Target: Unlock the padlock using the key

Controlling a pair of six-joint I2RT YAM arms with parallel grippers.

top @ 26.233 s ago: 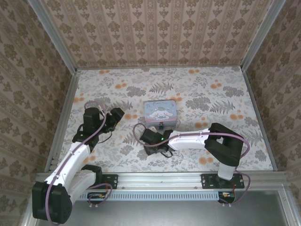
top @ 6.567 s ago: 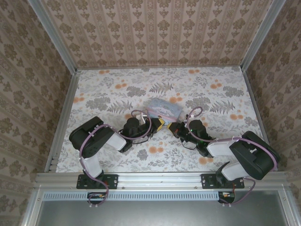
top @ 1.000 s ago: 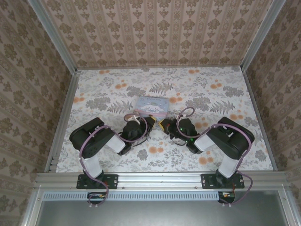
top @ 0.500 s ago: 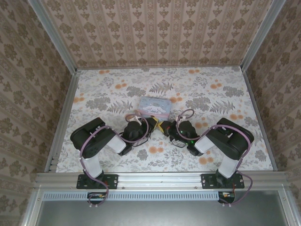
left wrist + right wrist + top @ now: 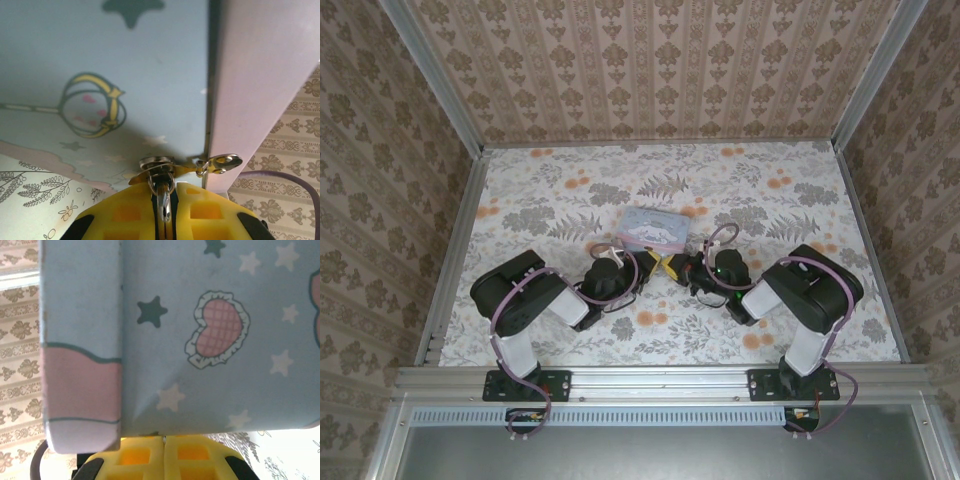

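The padlock (image 5: 163, 205) is a small shiny piece hanging by a thin wire loop from the clasp (image 5: 156, 162) of the pale blue cartoon tin (image 5: 125, 65). My left gripper (image 5: 164, 189) is shut on it, and the yellow pads hide most of its body. My right gripper (image 5: 164, 439) is shut just under the tin's (image 5: 215, 355) lower edge. A thin metal sliver, the key (image 5: 164, 440), peeks out between its pads. From above, the left gripper (image 5: 650, 265) and the right gripper (image 5: 678, 268) meet tip to tip at the near edge of the tilted tin (image 5: 655, 228).
A metal hasp tab (image 5: 225, 162) sticks out at the tin's corner. The floral table (image 5: 550, 190) is walled by patterned panels with metal rails. Both arms are folded low near the front rail (image 5: 660, 378).
The tin has shifted slightly to the right and tipped up. The right wrist has edged right and back, with both gripper tips staying together at the tin's near edge.
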